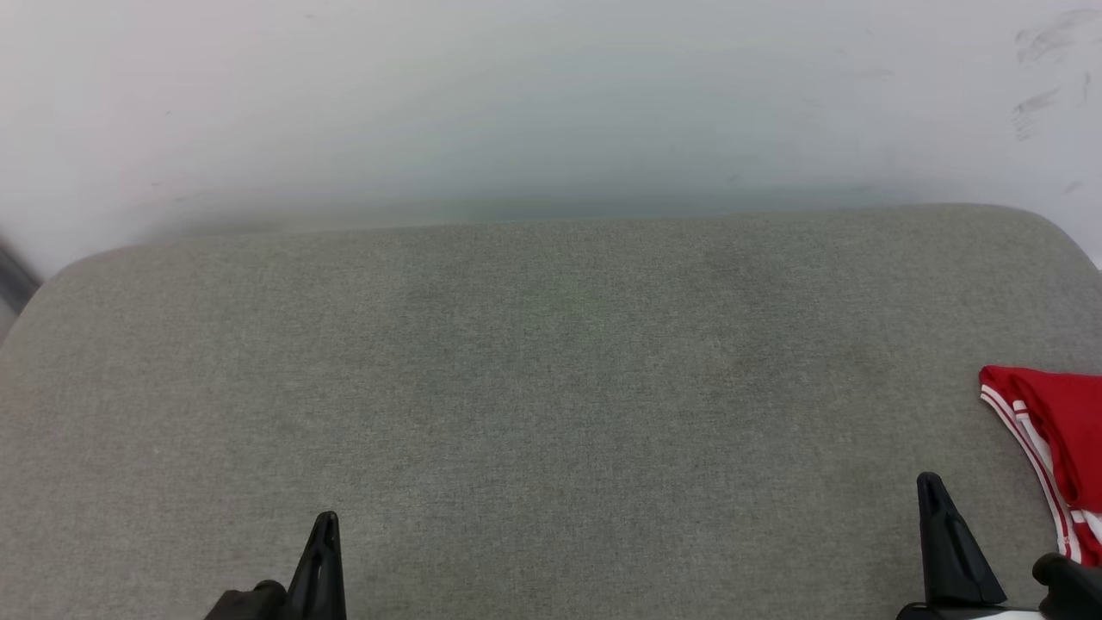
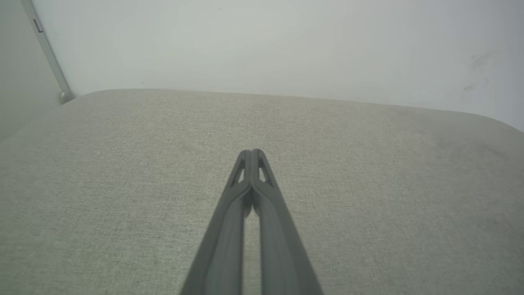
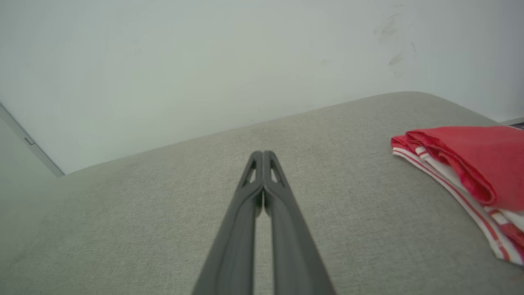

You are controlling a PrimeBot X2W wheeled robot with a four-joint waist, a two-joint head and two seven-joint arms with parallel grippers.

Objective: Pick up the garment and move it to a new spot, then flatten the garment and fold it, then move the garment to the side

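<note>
The dark long-fingered left gripper (image 1: 325,527) & right gripper (image 1: 931,486) are hovering near, fingers pressed together, holding nothing. The red jersey T-shirt w/ striped trim (image 1: 1055,430) is lying just right of the right gripper at the grey woven cushion (image 1: 551,362) edge, prob. already folded. For moving it, the right fingers are needing to spread, then pinch all layers together.

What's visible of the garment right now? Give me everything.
The garment is soft red cloth, folded into a flat stack of layers. A rounded red fold sits on top, with white edges and red-and-white striped trim showing beneath. No print shows. It lies at the right end of the grey fabric-covered surface and runs off the edge of the head and right wrist views, so its full outline is hidden. The right gripper, shut, stands apart from it, not touching.
</note>
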